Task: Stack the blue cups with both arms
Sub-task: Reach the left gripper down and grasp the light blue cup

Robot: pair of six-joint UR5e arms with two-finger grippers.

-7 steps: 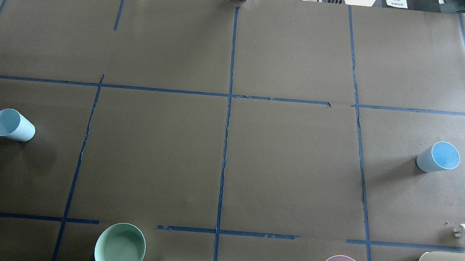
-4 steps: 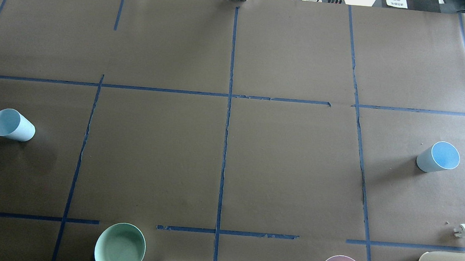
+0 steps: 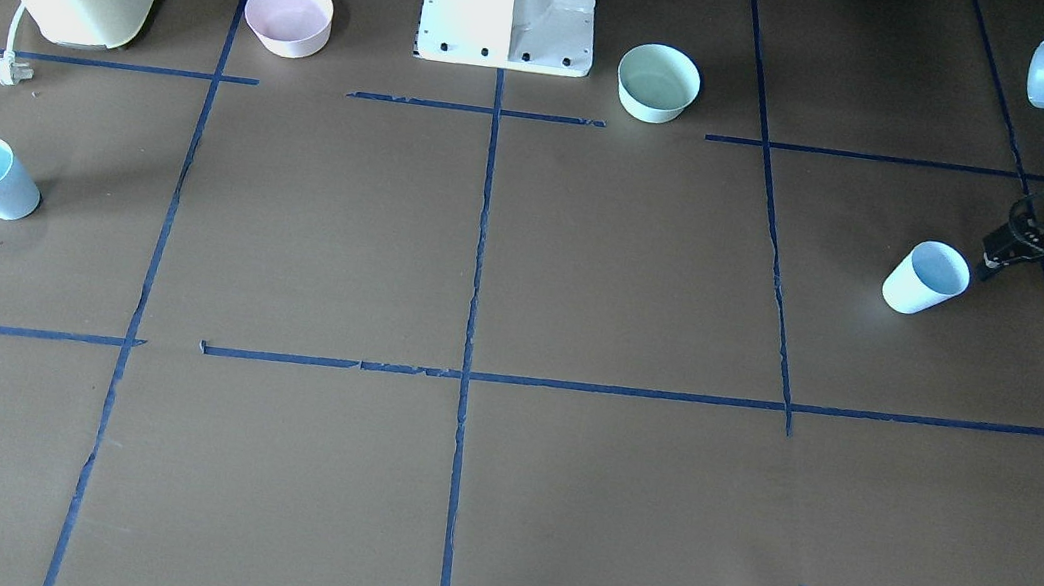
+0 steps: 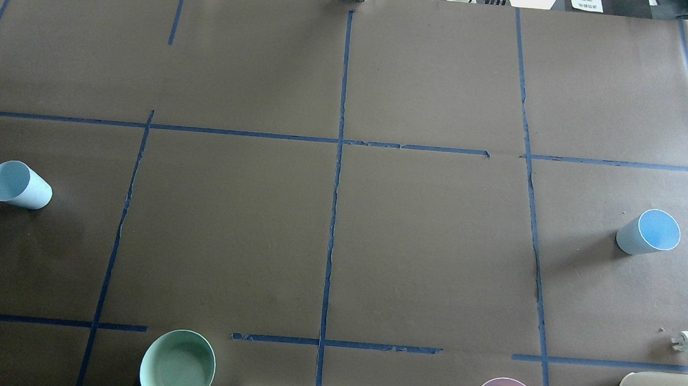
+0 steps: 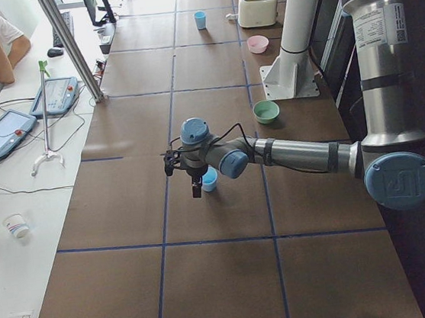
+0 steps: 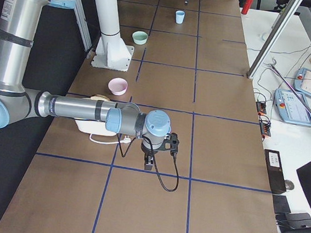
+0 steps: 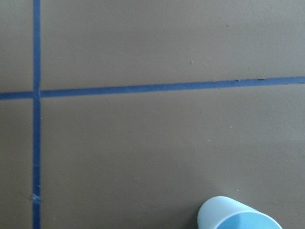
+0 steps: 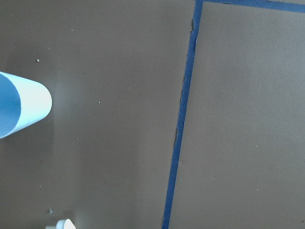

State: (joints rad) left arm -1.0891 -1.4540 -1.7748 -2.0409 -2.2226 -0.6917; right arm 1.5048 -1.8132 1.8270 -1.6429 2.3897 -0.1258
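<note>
Blue cups (image 3: 927,278) upright on the surface (image 4: 224,239), mouths up, well apart: left cup (image 4: 18,184) far out to the left of the pedestal base (image 3: 508,19), right cup (image 4: 649,232) far out to its right. Left pincer (image 3: 996,257) just beside the left cup, on the side away from the base, so probably just a short move back toward the base. It's open. Can't tell whether the right pincer (image 6: 148,161) is released or clenched, visible only side-on. Neither cup gripped.
</note>
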